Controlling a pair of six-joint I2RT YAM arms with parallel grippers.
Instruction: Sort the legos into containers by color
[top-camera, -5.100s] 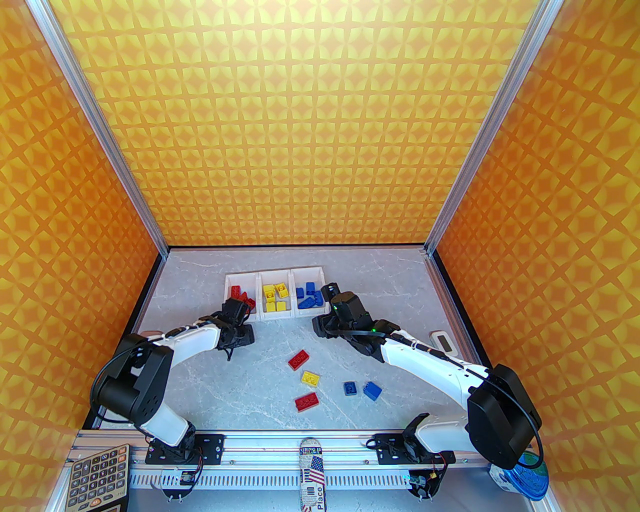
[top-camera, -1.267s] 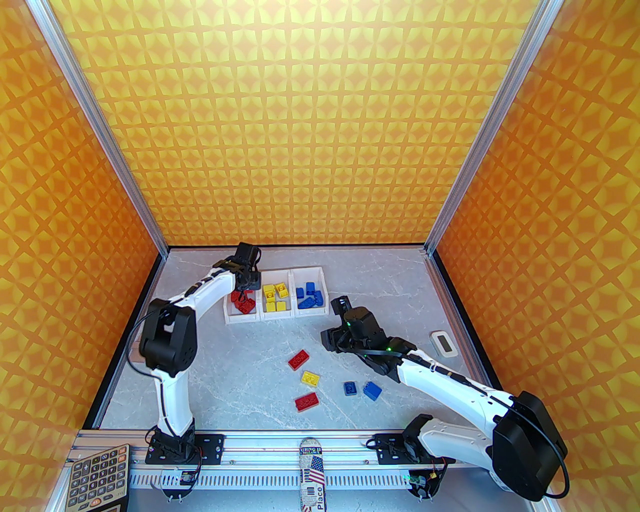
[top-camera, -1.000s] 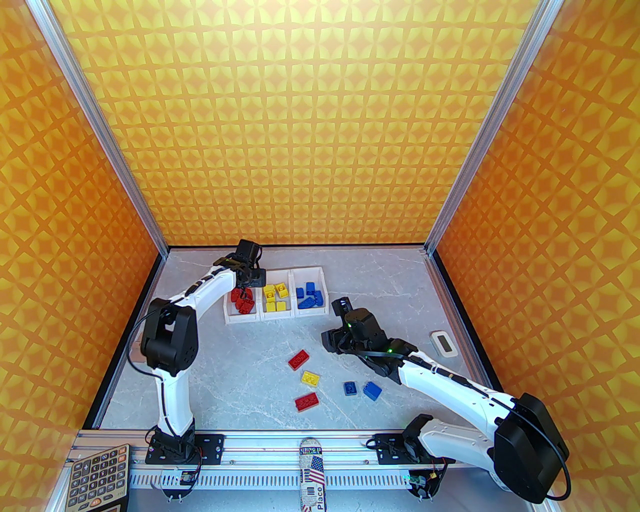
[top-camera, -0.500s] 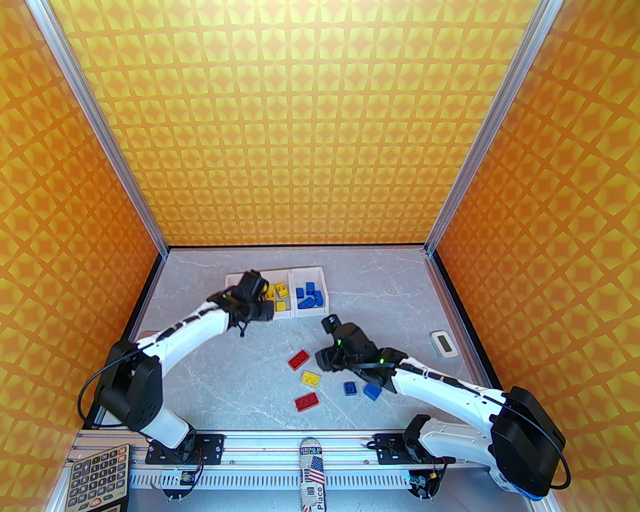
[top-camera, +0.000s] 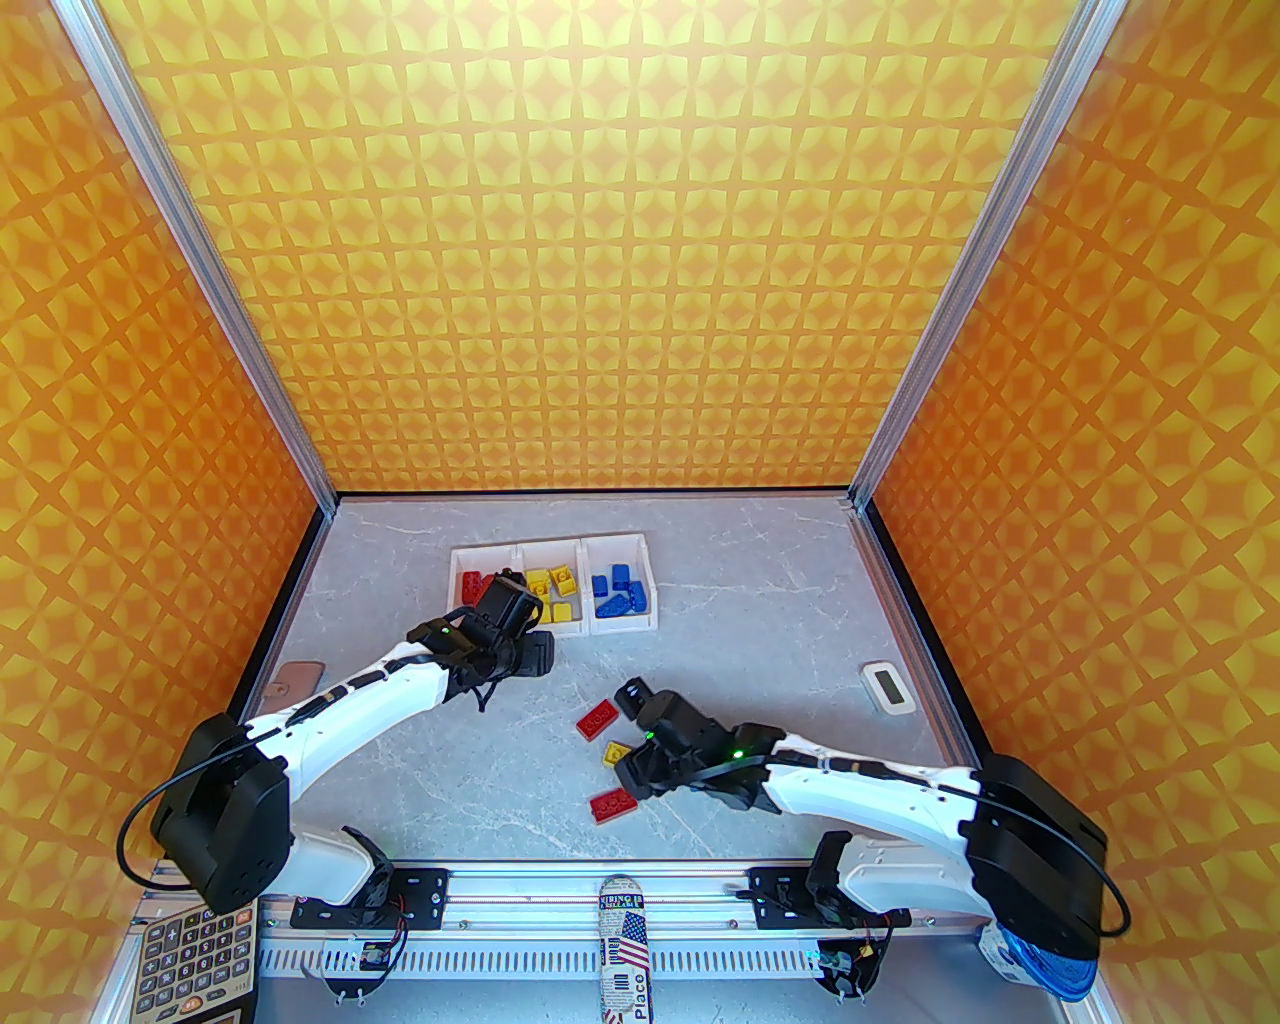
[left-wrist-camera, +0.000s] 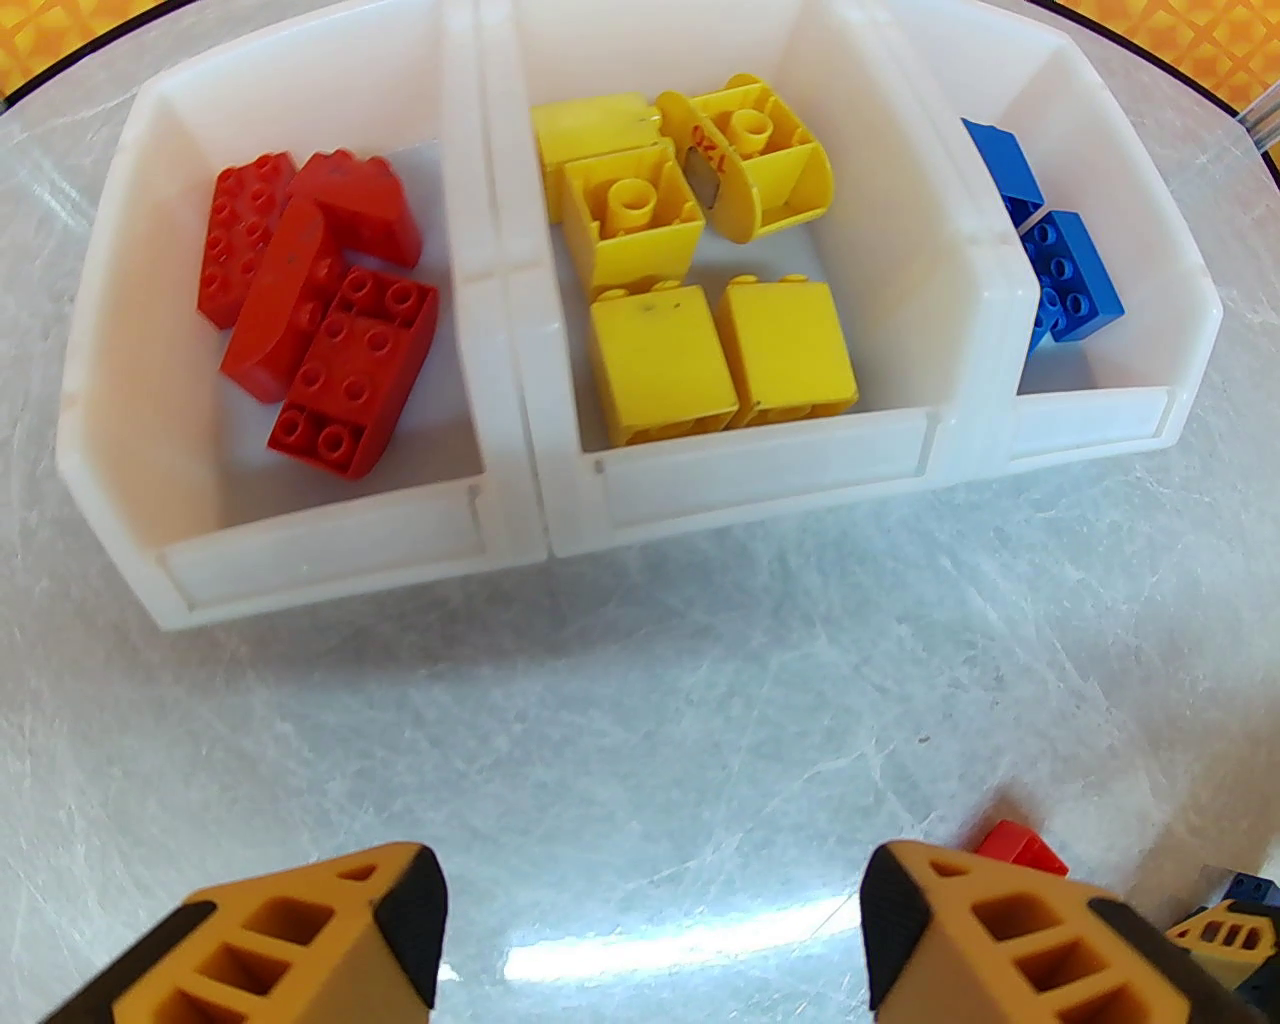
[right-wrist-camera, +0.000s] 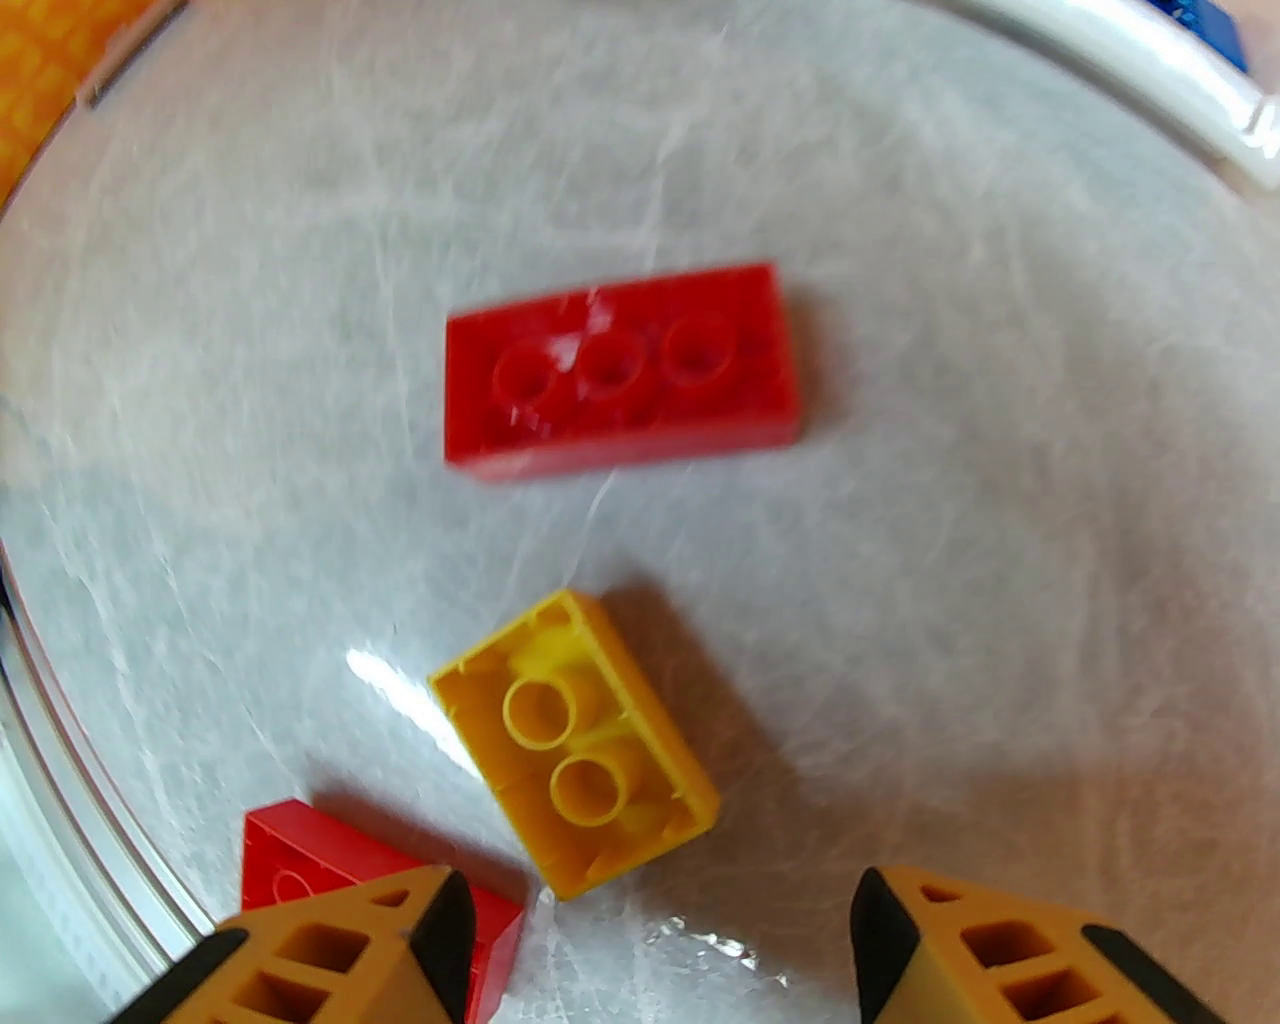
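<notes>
Legos (top-camera: 613, 803) part-sorted in containers (left-wrist-camera: 760, 480), few loose on table (top-camera: 780, 600) | right gripper (right-wrist-camera: 660, 935) wide, empty, upturned yellow brick (right-wrist-camera: 575, 745) just ahead | advice: centre jaws across its narrow sides, clear of neighbouring red brick (right-wrist-camera: 300, 850) | left gripper (left-wrist-camera: 650, 930) wide, empty, before containers

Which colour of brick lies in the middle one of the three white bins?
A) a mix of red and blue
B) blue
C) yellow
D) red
C: the middle bin holds yellow bricks and no other colour, as the left wrist view shows.
</notes>
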